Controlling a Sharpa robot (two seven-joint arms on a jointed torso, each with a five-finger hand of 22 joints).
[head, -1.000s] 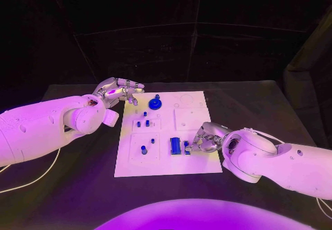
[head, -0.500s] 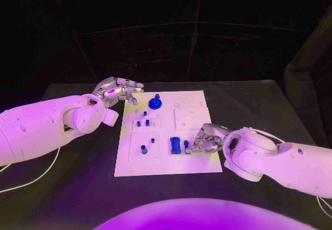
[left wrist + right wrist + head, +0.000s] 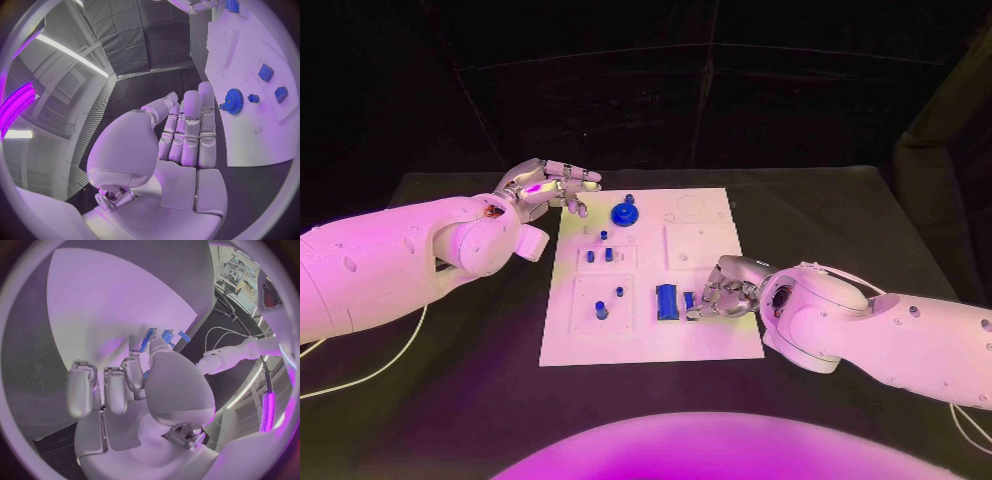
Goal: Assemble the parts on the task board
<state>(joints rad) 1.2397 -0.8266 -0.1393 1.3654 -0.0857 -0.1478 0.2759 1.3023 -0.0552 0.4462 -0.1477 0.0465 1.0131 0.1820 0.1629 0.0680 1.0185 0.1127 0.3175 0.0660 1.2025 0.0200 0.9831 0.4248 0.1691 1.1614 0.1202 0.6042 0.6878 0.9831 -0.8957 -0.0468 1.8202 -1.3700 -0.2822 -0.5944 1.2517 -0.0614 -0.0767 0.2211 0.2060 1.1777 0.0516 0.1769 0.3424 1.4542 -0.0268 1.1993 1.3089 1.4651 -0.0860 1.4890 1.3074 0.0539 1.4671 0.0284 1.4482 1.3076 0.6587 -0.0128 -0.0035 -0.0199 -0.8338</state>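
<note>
Although the head view is small, the task board lies plainly at the frame's centre, a white plate with blue parts on it. A blue gear sits near its upper edge, small pegs stand in its middle left, and a longer blue block lies lower down. The right hand sits just right of centre with fingers curled down at a small blue part beside that block; whether it actually grips the piece I cannot tell. The left hand hovers at the upper left, off the board's corner, holding nothing.

From the left wrist view, the left hand has its fingers straight, side by side and empty, with the gear on the board at right.

From the right wrist view, the right hand bends its fingertips toward blue pieces on the board; contact is hidden.

These parts look light, rigid and smooth, so likely slippery between metal fingers. A pinch across opposite flat sides, low on the piece, should hold best.
</note>
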